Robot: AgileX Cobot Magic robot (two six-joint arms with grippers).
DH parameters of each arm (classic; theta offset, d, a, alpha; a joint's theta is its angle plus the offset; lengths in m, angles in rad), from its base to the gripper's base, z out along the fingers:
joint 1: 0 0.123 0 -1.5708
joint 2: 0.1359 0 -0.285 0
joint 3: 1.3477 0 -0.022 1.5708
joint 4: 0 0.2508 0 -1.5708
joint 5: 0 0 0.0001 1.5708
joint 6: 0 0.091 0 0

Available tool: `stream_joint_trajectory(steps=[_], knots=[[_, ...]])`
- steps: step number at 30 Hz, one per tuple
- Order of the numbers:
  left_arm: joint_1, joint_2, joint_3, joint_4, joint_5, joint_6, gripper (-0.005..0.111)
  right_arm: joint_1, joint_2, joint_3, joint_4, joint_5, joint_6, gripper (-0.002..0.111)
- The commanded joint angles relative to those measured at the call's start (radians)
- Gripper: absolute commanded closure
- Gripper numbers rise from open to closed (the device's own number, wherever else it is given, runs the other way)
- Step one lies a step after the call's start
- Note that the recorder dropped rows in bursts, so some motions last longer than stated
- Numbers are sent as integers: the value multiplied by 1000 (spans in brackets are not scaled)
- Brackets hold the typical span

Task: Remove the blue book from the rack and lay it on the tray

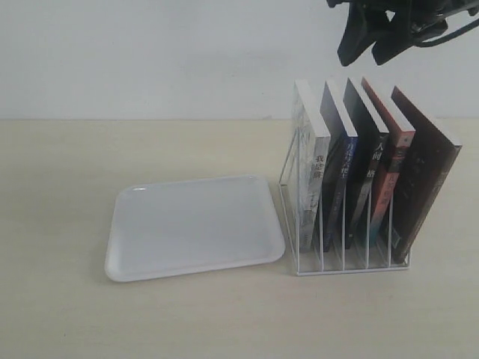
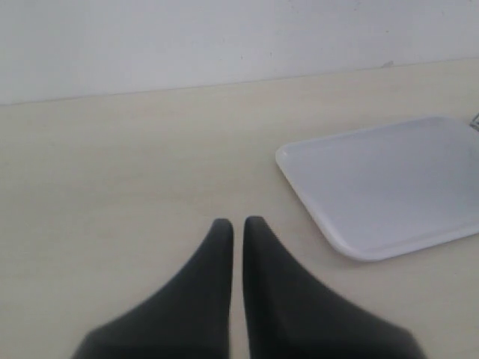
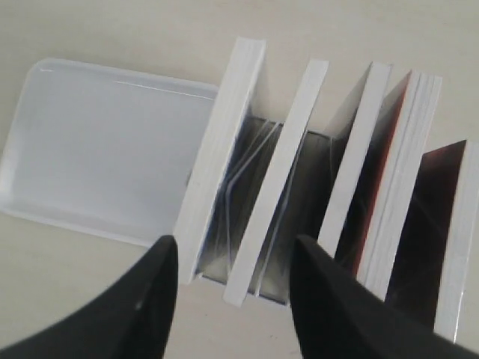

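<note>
The white wire rack [image 1: 350, 263] stands on the table right of centre with five upright books. The blue book [image 1: 339, 169], with its blue spine, is second from the left; in the right wrist view only its white page edge [image 3: 278, 185] shows. The white tray [image 1: 193, 226] lies flat and bare to the left of the rack. My right gripper [image 1: 370, 49] hangs open above the books, with the blue book's top edge roughly between its fingers [image 3: 236, 247] and well below them. My left gripper [image 2: 233, 223] is shut on nothing over bare table, left of the tray [image 2: 389, 187].
A thick white-spined book [image 1: 313, 172] stands left of the blue one, a black-spined book [image 1: 367, 173] right of it, then a red-spined one [image 1: 394, 166] and a dark brown one [image 1: 426, 183]. A pale wall runs behind the table.
</note>
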Motion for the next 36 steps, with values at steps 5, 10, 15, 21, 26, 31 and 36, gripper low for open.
stream_joint_trajectory(steps=[5,10,15,21,26,31,36], knots=[[0,-3,-3,1,-15,-7,102,10,53,-6,-107,-3,70,64],[0,-3,-3,1,-15,-7,102,8,58,-6,-147,-3,75,64],[0,-3,-3,1,-15,-7,102,8,80,-6,-154,-3,75,64],[0,-3,-3,1,-15,-7,102,8,122,-6,-156,-3,75,64],[0,-3,-3,1,-15,-7,102,8,127,-6,-168,-3,75,84],[0,-3,-3,1,-15,-7,102,8,138,-6,-178,-3,75,73],[0,-3,-3,1,-15,-7,102,8,138,-6,-182,-3,75,73]])
